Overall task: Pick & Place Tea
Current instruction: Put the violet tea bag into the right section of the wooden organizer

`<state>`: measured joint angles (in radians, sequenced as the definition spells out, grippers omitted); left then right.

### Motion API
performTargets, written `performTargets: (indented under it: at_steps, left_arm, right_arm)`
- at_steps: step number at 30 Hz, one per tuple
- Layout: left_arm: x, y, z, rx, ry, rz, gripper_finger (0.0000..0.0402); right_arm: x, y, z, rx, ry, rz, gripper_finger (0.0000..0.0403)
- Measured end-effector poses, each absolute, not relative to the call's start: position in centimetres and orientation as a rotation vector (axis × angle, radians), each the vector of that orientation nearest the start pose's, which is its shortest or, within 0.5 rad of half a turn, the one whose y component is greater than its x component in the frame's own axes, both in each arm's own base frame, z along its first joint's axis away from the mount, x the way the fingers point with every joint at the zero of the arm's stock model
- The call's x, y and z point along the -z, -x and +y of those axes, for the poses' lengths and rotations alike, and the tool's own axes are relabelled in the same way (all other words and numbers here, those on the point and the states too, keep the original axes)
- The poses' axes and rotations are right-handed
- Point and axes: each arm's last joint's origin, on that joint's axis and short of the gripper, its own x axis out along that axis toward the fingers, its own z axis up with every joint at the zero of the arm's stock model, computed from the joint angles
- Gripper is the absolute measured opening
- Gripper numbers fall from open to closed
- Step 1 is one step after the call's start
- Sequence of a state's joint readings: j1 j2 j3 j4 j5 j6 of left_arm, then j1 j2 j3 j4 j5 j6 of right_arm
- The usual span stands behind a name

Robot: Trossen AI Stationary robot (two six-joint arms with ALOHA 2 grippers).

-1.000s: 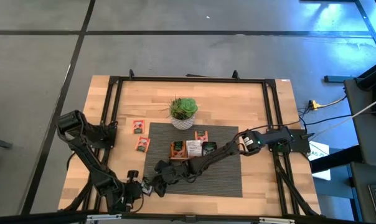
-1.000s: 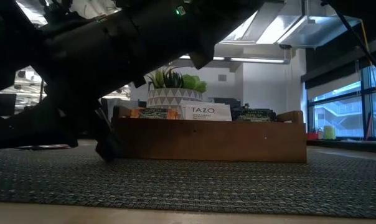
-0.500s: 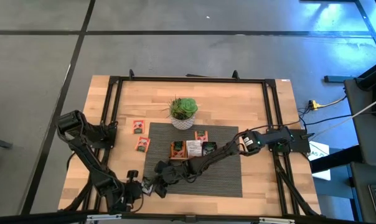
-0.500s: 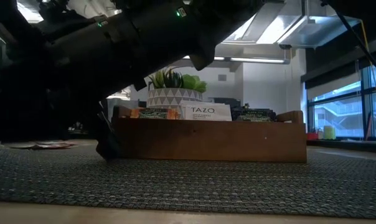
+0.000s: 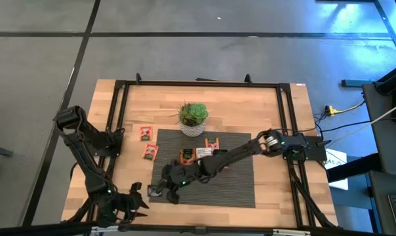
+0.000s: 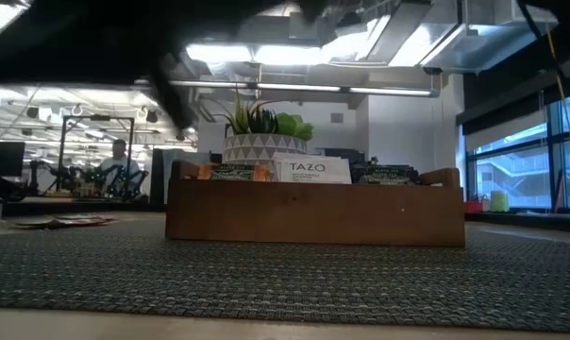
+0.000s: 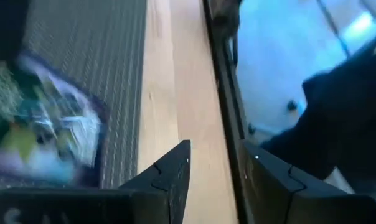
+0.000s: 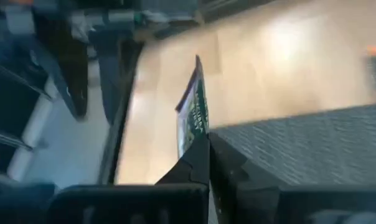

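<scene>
"TAZO" printed on white sachet (image 6: 311,170) in wooden tray (image 6: 313,212).

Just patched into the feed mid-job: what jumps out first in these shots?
The right gripper is pinched shut on a tea sachet, holding it edge-up over the near left part of the grey mat. Behind it, the wooden tray already holds sachets, with the potted plant beyond. The left gripper waits open at the table's near left edge.

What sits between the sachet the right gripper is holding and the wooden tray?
Nothing visible. The right gripper, shut on a tea sachet, hangs over the mat's near-left part; only bare mat lies between it and the wooden tray.
</scene>
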<state>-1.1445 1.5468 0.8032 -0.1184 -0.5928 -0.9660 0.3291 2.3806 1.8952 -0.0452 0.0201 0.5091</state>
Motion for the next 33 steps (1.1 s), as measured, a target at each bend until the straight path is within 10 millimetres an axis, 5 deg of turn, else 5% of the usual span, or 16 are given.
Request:
performTargets:
  at_steps: [7, 17, 21, 27, 33]
  left_arm:
    - [-18.7, -13.5, -26.0, 0.140, 0.259, 0.601, 0.0130]
    - [-18.8, -13.8, -25.7, 0.075, 0.241, 0.540, 0.0130]
    - [-18.8, -13.8, -25.7, 0.079, 0.222, 0.538, 0.0130]
    - [-18.8, -13.8, -25.6, 0.077, 0.186, 0.535, 0.0130]
    - [-18.8, -14.0, -25.5, 0.072, 0.175, 0.529, 0.0130]
  right_arm:
    - [-23.1, -46.7, 16.0, 0.013, -0.129, 0.794, 0.0002]
    - [-26.3, -39.6, 15.4, 0.296, -0.054, 0.965, 0.0001]
    - [-27.2, -35.3, 15.1, 0.345, -0.089, 0.966, 0.0001]
    - [-25.8, -29.6, 14.5, 0.321, -0.053, 0.919, 0.0001]
    - [-22.0, -27.1, 13.0, 0.304, -0.042, 0.891, 0.0001]
